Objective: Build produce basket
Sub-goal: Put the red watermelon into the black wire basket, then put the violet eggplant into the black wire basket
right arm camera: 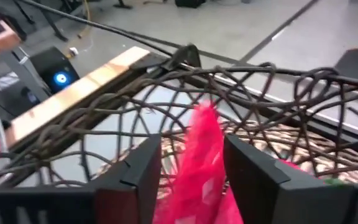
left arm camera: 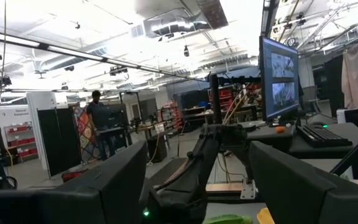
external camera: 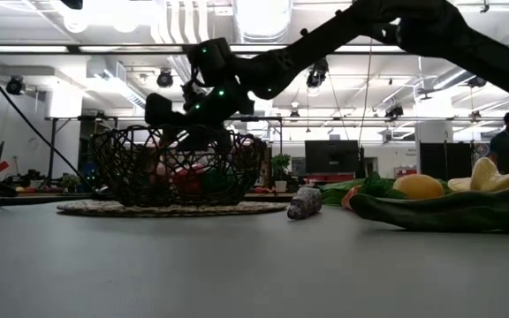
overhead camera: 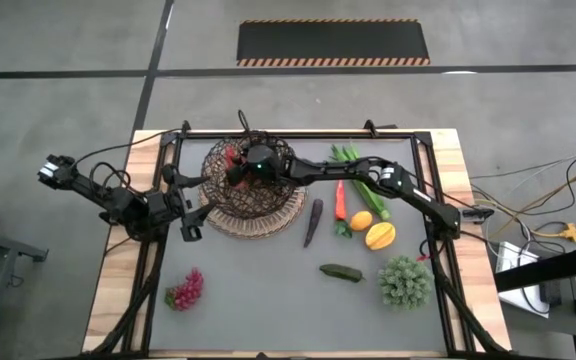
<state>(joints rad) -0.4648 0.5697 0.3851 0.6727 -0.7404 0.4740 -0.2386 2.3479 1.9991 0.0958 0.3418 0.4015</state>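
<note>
The dark wire basket (overhead camera: 214, 192) stands on a tan woven disc at the table's far middle; it also shows in the low view (external camera: 126, 172). My right gripper (overhead camera: 240, 170) reaches from the right over the basket's inside and is letting go of a red pepper (right arm camera: 199, 155). My left gripper (overhead camera: 192, 208) is open and empty just left of the basket. Red and green pieces (external camera: 188, 177) lie inside the basket. On the table lie red grapes (overhead camera: 185, 289), a cucumber (overhead camera: 341, 271), an eggplant (overhead camera: 313, 222) and a carrot (overhead camera: 340, 200). My right gripper has the red pepper (right arm camera: 194, 180) loose between its two fingers. One end of the pepper (right arm camera: 202, 115) sticks out past the fingertips. The fingers slant down into the basket from the table's right side. The pepper is inside the basket's rim.
An orange (overhead camera: 362, 221), a yellow fruit (overhead camera: 380, 236), long green stalks (overhead camera: 363, 178) and a leafy green bunch (overhead camera: 405, 281) lie right of the basket. A dark frame rail (overhead camera: 298, 133) runs around the grey mat. Bare mat lies at the near middle.
</note>
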